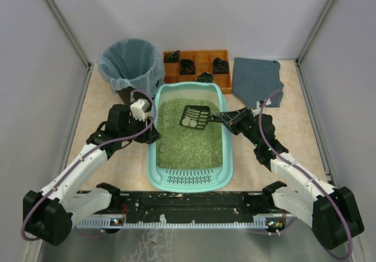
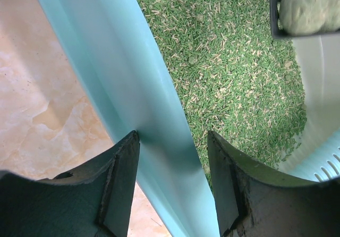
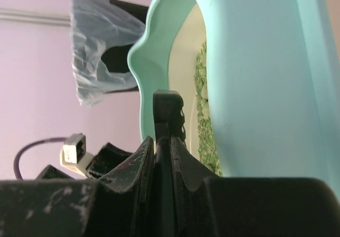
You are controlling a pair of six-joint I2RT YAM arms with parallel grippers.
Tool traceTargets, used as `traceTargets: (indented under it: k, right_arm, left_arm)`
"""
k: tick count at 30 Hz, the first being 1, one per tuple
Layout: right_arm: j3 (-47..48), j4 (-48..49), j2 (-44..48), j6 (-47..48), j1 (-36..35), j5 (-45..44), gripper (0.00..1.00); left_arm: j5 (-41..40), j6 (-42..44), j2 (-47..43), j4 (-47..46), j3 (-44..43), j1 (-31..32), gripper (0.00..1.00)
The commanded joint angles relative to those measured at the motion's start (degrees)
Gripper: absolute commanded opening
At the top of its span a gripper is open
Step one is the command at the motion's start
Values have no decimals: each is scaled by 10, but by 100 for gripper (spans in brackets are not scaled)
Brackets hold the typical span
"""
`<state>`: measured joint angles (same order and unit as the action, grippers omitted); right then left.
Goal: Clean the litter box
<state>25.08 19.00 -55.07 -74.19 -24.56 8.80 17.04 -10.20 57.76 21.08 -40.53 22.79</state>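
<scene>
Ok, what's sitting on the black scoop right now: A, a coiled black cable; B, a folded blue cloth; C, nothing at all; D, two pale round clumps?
D: the top view shows two pale round clumps resting on the slotted black scoop, which the right pincer holds above the green litter in the litter box.

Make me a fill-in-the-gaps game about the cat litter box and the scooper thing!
1. The litter inside the teal litter box is coloured ___.
2. The right end effector is shut on the handle of a black ___.
3. The scoop is carrying ___ pale round clumps above the litter.

Missing words: green; scoop; two.
</scene>
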Motion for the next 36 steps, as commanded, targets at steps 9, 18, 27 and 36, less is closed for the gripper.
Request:
traceTargets:
  k: [9,18,27,36]
  right_arm:
    - [-14,88,2,-52,-9,-13,0]
    - [-22,124,0,-84,2,1,0]
    - [-26,130,9,-95,-4,2,0]
    - [18,77,-5,-66,-28,1,0]
  left_arm:
    - [11,4,-11,-3,-6,7,59]
    - [12,6,-11,-5,-6,8,59]
    - [20,11,-19,-9,-3,8,61]
    - [9,11,-33,-10,0,9,65]
